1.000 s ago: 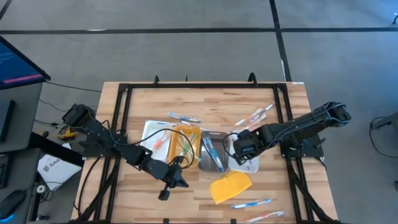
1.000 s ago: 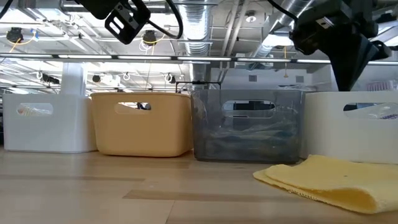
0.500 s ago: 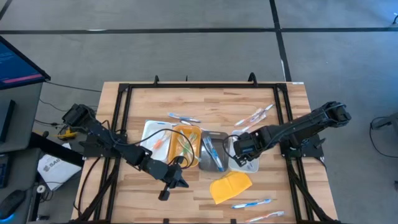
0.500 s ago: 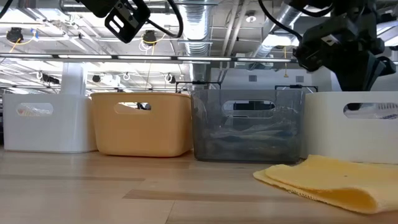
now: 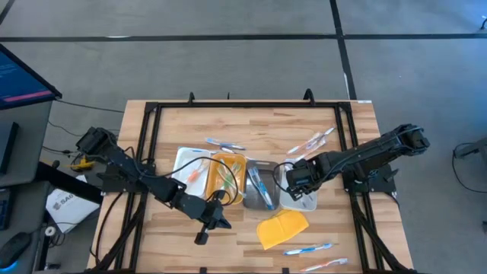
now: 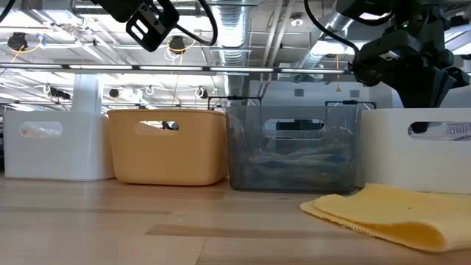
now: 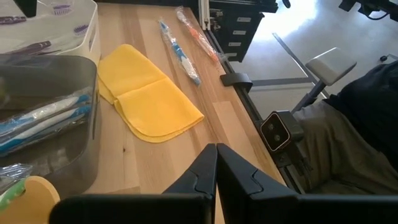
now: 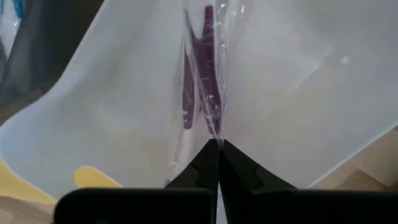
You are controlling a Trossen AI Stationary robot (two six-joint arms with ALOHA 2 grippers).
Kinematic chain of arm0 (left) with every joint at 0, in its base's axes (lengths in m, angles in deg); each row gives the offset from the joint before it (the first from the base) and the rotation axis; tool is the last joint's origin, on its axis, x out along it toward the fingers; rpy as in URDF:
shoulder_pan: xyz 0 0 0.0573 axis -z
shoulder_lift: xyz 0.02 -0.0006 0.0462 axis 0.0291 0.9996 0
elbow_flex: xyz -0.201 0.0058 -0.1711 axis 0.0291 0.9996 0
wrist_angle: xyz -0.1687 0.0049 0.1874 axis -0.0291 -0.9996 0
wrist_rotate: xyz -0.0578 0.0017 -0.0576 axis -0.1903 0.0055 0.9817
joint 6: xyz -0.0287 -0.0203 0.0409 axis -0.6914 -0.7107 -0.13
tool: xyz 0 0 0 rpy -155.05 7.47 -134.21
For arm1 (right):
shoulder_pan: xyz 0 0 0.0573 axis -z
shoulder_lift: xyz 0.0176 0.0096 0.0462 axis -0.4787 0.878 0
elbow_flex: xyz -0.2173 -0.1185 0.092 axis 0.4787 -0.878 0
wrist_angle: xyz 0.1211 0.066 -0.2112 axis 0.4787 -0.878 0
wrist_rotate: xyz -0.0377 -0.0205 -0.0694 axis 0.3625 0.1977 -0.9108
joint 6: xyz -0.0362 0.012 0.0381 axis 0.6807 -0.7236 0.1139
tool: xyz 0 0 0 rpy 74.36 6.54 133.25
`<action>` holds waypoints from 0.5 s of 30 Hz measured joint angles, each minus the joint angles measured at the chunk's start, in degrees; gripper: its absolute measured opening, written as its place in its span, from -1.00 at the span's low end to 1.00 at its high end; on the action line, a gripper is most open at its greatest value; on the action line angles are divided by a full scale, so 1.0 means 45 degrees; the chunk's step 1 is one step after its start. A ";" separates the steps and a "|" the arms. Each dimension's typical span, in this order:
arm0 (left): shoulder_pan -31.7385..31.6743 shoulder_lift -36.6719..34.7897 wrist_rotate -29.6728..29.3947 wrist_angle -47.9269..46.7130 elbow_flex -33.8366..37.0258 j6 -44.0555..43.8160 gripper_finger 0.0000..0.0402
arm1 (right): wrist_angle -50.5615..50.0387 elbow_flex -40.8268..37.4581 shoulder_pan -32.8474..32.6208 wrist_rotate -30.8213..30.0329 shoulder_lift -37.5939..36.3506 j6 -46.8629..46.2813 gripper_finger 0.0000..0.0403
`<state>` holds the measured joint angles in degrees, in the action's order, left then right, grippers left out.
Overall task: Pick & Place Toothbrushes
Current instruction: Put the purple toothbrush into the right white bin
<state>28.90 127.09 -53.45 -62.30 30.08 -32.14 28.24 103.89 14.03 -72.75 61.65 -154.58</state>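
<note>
Left to right across the table in the high view. The left gripper (image 5: 204, 235), fingers pressed together on nothing, hangs over bare wood near the front edge, in front of the row of bins. The rectangular white plastic bin (image 5: 183, 161) at the row's left end holds an orange-handled toothbrush (image 5: 195, 172) lying diagonally. The orange plastic bin (image 5: 227, 177) beside it holds green-handled toothbrushes (image 5: 230, 176), long axes roughly front to back. The translucent grey plastic bin (image 5: 260, 187) holds wrapped blue toothbrushes (image 7: 43, 119), lengthwise along it.

The right gripper (image 5: 295, 181) is lowered into the white plastic bin (image 5: 306, 204) at the row's right end. Its fingertips are pinched shut on the clear wrapper of a purple-handled toothbrush (image 8: 208, 62), whose long axis runs straight away from the fingers.

A folded yellow cloth pad (image 5: 281, 227) lies just in front of that bin. Loose wrapped toothbrushes lie behind the row (image 5: 225, 143), near the rear right corner (image 5: 313, 141), and along the front edge (image 5: 307, 249), pointing crosswise or diagonally. Open wood surrounds them.
</note>
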 joint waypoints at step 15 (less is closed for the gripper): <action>0.0039 0.0000 0.0024 0.0005 0.0000 0.0000 -1.00 | -0.0311 0.0000 0.0000 0.0157 0.0000 0.0146 -0.63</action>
<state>29.07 127.09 -53.34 -62.28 30.08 -32.14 26.85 103.89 14.03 -72.04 61.65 -153.92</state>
